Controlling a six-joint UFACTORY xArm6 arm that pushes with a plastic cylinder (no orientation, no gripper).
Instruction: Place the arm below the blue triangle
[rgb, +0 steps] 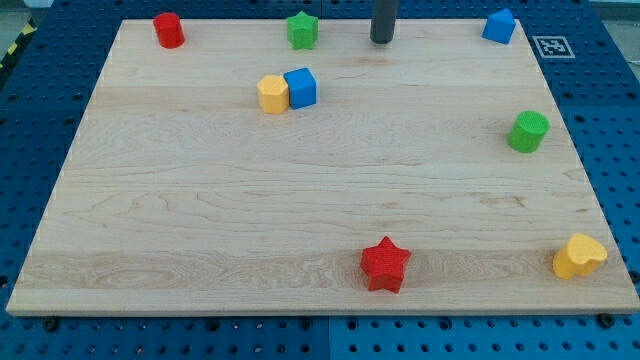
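The blue triangle sits at the view's top right corner of the wooden board. My tip touches the board near the top edge, well to the left of the blue triangle and to the right of the green star. The rod comes down from the view's top edge.
A red cylinder stands at the top left. A yellow block touches a blue cube left of centre. A green cylinder is at the right, a red star at the bottom, a yellow heart at the bottom right.
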